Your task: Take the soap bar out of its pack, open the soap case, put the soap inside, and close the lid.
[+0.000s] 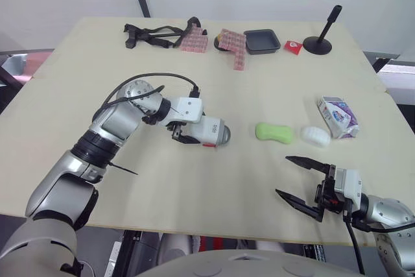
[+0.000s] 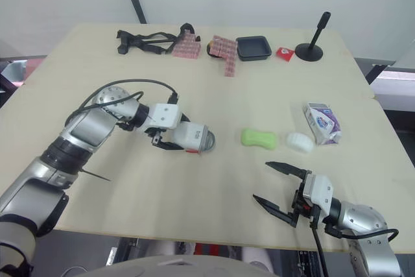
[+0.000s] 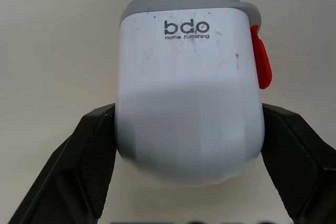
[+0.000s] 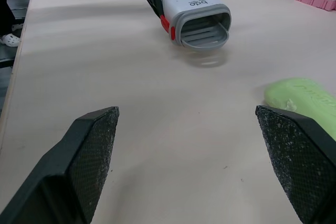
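While the left claw (image 3: pixel 188 129) pinches the case (image 1: pixel 213 133) by its closed end, a pad pressed to each flank, the case is held on its side above the table (image 1: pixel 194 212). It is left of the soap (image 1: pixel 273 132), apart from it.

- Case mouth uncovered, turned toward the soap's side. Ribbed inside, holding nothing. Red latch on one flank.
- Soap: green, unwrapped, flat on the table, outside any container.
- White oval piece (image 1: pixel 315 136) just right of the soap, not touching.
- Pack (image 1: pixel 337 117) further right of the soap, past the oval piece. Cannot tell whether anything is in it.
- Right claw (image 1: pixel 284 175) nearer the front edge than the soap, fingers spread wide, gripping nothing.
- Black tray (image 1: pixel 264 50) far behind the soap, floor bare.
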Robot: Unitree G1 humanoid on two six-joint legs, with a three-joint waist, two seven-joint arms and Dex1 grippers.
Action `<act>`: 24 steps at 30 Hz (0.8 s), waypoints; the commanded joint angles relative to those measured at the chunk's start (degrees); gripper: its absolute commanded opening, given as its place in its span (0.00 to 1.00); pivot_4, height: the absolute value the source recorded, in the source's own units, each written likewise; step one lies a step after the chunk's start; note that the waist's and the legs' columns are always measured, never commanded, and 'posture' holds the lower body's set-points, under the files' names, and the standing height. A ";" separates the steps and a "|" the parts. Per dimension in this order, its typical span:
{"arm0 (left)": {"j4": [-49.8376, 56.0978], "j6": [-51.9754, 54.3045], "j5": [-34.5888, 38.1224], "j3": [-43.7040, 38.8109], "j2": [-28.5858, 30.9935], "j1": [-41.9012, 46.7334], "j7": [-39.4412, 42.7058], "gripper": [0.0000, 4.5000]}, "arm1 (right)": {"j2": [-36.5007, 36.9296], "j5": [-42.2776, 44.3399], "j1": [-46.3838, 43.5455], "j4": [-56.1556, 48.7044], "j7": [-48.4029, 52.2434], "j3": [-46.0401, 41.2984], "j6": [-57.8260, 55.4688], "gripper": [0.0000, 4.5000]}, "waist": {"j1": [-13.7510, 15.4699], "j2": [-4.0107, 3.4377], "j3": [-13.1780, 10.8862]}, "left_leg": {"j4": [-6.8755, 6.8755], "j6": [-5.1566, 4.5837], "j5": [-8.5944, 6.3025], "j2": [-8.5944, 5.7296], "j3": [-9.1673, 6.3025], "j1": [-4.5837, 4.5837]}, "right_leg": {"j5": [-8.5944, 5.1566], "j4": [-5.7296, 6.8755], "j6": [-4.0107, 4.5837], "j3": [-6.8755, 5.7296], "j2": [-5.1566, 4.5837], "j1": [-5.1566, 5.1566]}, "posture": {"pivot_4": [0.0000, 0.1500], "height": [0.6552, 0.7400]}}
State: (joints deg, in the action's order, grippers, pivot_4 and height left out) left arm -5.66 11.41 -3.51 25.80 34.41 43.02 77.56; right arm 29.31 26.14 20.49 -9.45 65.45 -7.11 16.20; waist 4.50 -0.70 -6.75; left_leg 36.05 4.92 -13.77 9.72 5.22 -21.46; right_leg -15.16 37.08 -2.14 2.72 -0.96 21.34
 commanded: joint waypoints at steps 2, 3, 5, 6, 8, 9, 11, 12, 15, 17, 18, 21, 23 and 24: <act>2.27 1.95 -1.14 -0.10 0.91 1.78 0.24 0.81 | 0.42 0.94 -0.17 -0.01 0.72 -0.09 1.20 0.99 | 0.00 0.00 0.00 | 0.00 0.00 0.00 0.00 0.00 0.00 | 0.00 -0.02 0.00 0.00 0.00 0.00 | 1.00 1.00; 2.41 2.49 -1.50 0.10 0.94 1.95 0.33 0.81 | 0.44 0.92 -0.21 0.10 0.78 -0.08 1.28 0.99 | 0.01 0.00 0.00 | 0.00 0.00 0.00 0.00 0.00 0.00 | 0.00 -0.02 0.00 0.00 0.00 0.00 | 1.00 1.00; 3.21 3.76 -1.88 0.48 1.21 2.25 1.02 0.81 | 0.49 0.88 -0.23 0.26 0.92 -0.08 1.46 0.99 | 0.02 0.00 0.00 | 0.00 0.00 0.00 0.00 0.00 0.00 | 0.00 -0.02 0.00 0.00 0.00 -0.01 | 1.00 1.00; 3.57 4.19 -1.95 0.57 1.34 2.34 1.36 0.81 | 0.50 0.87 -0.24 0.34 0.98 -0.09 1.52 0.99 | 0.02 0.00 0.00 | -0.01 0.00 0.00 0.00 0.00 -0.01 | 0.00 -0.03 0.00 0.00 0.00 -0.01 | 1.00 1.00; 4.06 4.68 -1.96 0.53 1.43 2.44 1.70 0.81 | 0.50 0.85 -0.25 0.44 1.07 -0.11 1.60 0.99 | 0.02 0.00 0.00 | -0.04 0.00 0.00 0.00 0.00 0.00 | 0.00 -0.06 0.00 0.00 0.00 -0.02 | 1.00 1.00; 4.60 5.95 -1.31 0.17 1.09 2.67 1.93 0.81 | 0.51 0.81 -0.27 0.50 1.11 -0.10 1.66 0.99 | 0.02 0.00 0.00 | -0.04 0.00 0.00 0.00 0.00 0.00 | 0.00 -0.07 0.00 -0.01 0.00 -0.03 | 1.00 1.00; 5.79 7.62 -0.23 -0.24 0.63 3.03 2.51 0.81 | 0.47 0.76 -0.17 0.48 1.16 -0.10 1.78 0.99 | 0.00 0.00 0.00 | -0.05 0.00 0.00 0.00 0.00 0.01 | 0.00 -0.07 0.00 -0.01 -0.01 -0.03 | 1.00 1.00; 6.25 8.16 0.00 -0.27 0.45 3.27 2.62 0.81 | 0.46 0.73 -0.11 0.43 1.19 -0.07 1.83 0.99 | 0.01 0.00 0.00 | -0.05 0.00 0.00 0.00 0.00 0.01 | 0.00 -0.07 0.00 -0.01 -0.01 -0.03 | 1.00 1.00; 6.65 8.74 -0.07 -0.03 0.17 3.69 2.52 0.81 | 0.37 0.65 -0.13 0.23 1.10 0.08 1.75 0.99 | 0.01 0.00 0.00 | -0.06 0.00 0.00 0.00 0.00 0.01 | 0.00 -0.07 0.00 -0.01 -0.01 -0.04 | 1.00 1.00; 6.61 8.57 -0.29 0.30 0.25 3.69 2.51 0.81 | 0.37 0.59 -0.08 0.01 1.00 0.17 1.71 0.99 | -0.02 0.00 0.00 | -0.07 0.00 0.00 -0.01 0.00 0.03 | 0.00 -0.16 0.00 -0.01 0.00 -0.05 | 1.00 1.00; 6.66 8.42 -0.49 0.55 0.45 3.60 2.65 0.81 | 0.38 0.58 0.01 -0.21 0.93 0.19 1.65 0.99 | -0.04 0.00 0.00 | -0.09 0.00 0.00 0.00 0.00 0.03 | 0.00 -0.27 0.00 -0.01 0.00 -0.05 | 1.00 1.00; 6.82 8.38 -0.68 0.83 0.87 3.37 2.96 0.81 | 0.47 0.60 0.38 -0.90 0.69 0.18 1.48 0.99 | 0.00 0.00 0.00 | -0.12 0.00 0.00 -0.01 0.00 0.03 | 0.00 -0.29 0.00 -0.01 0.00 -0.06 | 1.00 1.00; 6.74 8.36 -0.65 0.87 0.99 3.41 2.97 0.81 | 0.54 0.62 0.61 -1.36 0.53 0.20 1.36 0.99 | 0.04 0.00 0.00 | -0.12 0.00 0.00 -0.01 0.00 0.02 | 0.00 -0.28 0.00 -0.03 0.00 -0.08 | 1.00 1.00; 6.87 8.45 -0.60 0.96 1.22 3.35 3.14 0.81 | 0.59 0.64 0.88 -1.75 0.42 0.24 1.30 0.99 | 0.06 0.00 0.00 | -0.13 0.00 0.00 -0.01 0.00 0.02 | 0.00 -0.27 0.00 -0.03 0.00 -0.09 | 1.00 1.00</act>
State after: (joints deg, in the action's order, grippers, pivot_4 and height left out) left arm -0.68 19.73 -4.13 27.17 34.67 45.58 80.33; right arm 29.31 26.06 20.86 -9.06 66.02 -6.54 17.01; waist 4.55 -0.70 -6.76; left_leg 35.92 4.92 -13.77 9.71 5.21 -21.44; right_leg -15.16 36.80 -2.15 2.68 -0.96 21.26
